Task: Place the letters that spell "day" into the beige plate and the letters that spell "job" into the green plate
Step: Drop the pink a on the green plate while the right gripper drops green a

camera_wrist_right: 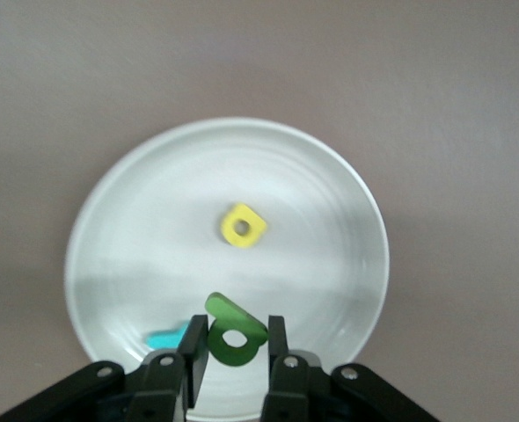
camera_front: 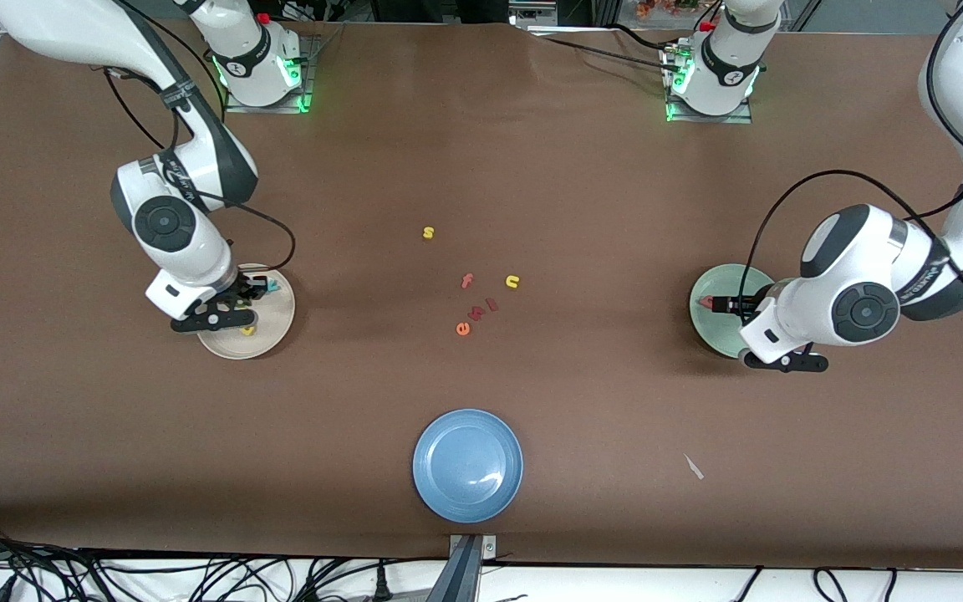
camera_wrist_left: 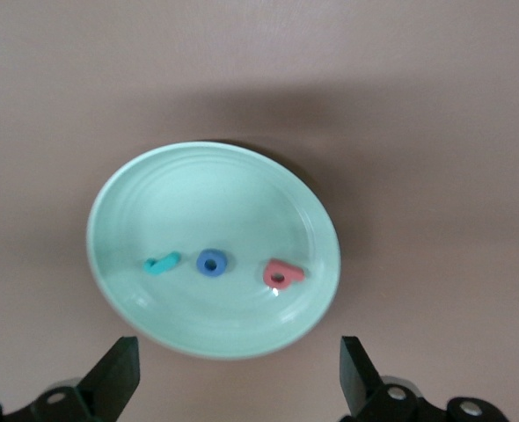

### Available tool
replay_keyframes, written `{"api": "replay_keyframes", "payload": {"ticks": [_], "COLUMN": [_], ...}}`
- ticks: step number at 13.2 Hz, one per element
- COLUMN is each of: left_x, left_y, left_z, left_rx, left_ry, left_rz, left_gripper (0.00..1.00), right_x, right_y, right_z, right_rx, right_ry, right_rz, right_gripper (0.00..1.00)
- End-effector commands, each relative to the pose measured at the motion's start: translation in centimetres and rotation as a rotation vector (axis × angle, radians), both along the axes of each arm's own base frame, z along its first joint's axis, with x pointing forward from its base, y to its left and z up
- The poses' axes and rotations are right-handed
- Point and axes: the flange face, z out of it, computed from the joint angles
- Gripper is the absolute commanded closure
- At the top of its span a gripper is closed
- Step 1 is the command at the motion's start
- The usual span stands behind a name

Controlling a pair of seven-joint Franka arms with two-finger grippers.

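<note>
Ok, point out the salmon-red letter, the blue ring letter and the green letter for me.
salmon-red letter (camera_wrist_left: pixel 281 274), left wrist view, on its body beside the hole, in the green plate.
blue ring letter (camera_wrist_left: pixel 212 263), left wrist view, on the ring's band.
green letter (camera_wrist_right: pixel 234 327), right wrist view, on its upper body, between the right gripper's fingers.

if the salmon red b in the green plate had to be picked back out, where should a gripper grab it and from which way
Probably straight down from above. The salmon-red b lies flat in the green plate, apart from the blue o, so a side approach would likely meet the raised rim. Close the fingers across its narrow stem end rather than the rounded bowl with the hole; the open left gripper hangs over it.
</note>
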Motion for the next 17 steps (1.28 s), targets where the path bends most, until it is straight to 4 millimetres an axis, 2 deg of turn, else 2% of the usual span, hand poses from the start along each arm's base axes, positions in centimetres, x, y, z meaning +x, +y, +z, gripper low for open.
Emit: {"api": "replay_keyframes", "payload": {"ticks": [1, 2, 3, 5, 8, 11, 12, 13, 14, 15, 16, 17], "left_x": [1.2, 1.9, 2.6, 3.6, 3.9, 4.5, 4.7, 4.7, 4.6, 5.1, 5.3, 5.2], "left_y": [-3.2, -4.1, -4.6, -5.0, -5.0, -2.8, -1.0, -0.4, -0.1, 1.1, 1.2, 2.7], "left_z": [5.4, 7.2, 8.7, 10.2, 10.9, 11.0, 11.3, 11.6, 12.7, 13.3, 13.1, 14.0], "left_rx": [0.009, -0.007, -0.014, 0.013, 0.067, 0.076, 0.057, 0.024, -0.005, -0.026, -0.048, -0.056], "left_ry": [0.018, 0.006, -0.004, -0.017, -0.008, -0.008, -0.009, 0.002, 0.000, -0.009, 0.004, -0.003], "left_rz": [-0.025, -0.018, -0.005, 0.016, 0.036, 0.066, 0.068, 0.029, -0.006, 0.008, 0.033, 0.080], "left_gripper": [0.00, 0.00, 0.00, 0.00, 0.00, 0.00, 0.00, 0.00, 0.00, 0.00, 0.00, 0.00], "right_x": [-1.7, -1.8, -1.7, -1.6, -1.1, -0.3, -0.1, -0.1, -0.1, -0.2, -0.3, -0.3], "right_y": [-1.2, -1.4, -1.4, -1.4, -1.4, -1.4, -1.5, -1.5, -1.3, -1.3, -1.1, -1.0], "right_z": [-0.9, -1.1, -0.9, -0.5, 1.0, 4.5, 5.9, 6.8, 8.1, 9.5, 11.0, 12.3], "right_rx": [-0.002, -0.001, -0.001, 0.005, 0.041, 0.082, 0.091, 0.096, 0.103, 0.104, 0.108, 0.126], "right_ry": [0.025, 0.027, 0.024, 0.018, 0.008, -0.007, -0.011, -0.008, -0.013, -0.014, -0.005, 0.013], "right_rz": [-0.001, -0.003, -0.004, -0.013, -0.070, -0.150, -0.171, -0.189, -0.203, -0.216, -0.228, -0.229], "right_gripper": [0.17, 0.01, 0.01, 0.01, 0.01, 0.00, 0.00, 0.00, 0.00, 0.00, 0.00, 0.00]}}
